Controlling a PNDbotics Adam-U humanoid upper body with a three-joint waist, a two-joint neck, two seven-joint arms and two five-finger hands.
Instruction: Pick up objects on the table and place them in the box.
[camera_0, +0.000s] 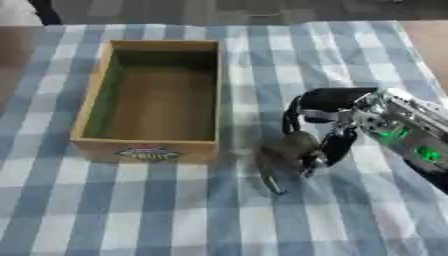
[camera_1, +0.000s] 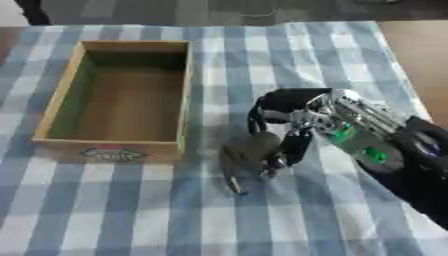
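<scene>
The only marking I can see is a small red, white and blue label (camera_0: 146, 152) on the near outer wall of the open rectangular wooden box (camera_0: 87, 102); I cannot read its lettering.

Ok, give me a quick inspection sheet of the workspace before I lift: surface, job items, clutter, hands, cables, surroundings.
Surface: table under a blue and white checked cloth, lying flat where visible.
Job's things: wooden box on the left, open top, nothing seen inside; a label on its near wall. One dark grey object on the cloth to the right of the box, apart from it, with a thin part sticking out toward the near edge; its shape cannot be made out further.
Clutter: nothing seen.
Hands: right hand comes in from the right, fingers curled round the dark grey object. Left hand not in view.
Cables: nothing seen.
Surroundings: grey floor beyond the far table edge; a dark shape at the top left corner.
</scene>
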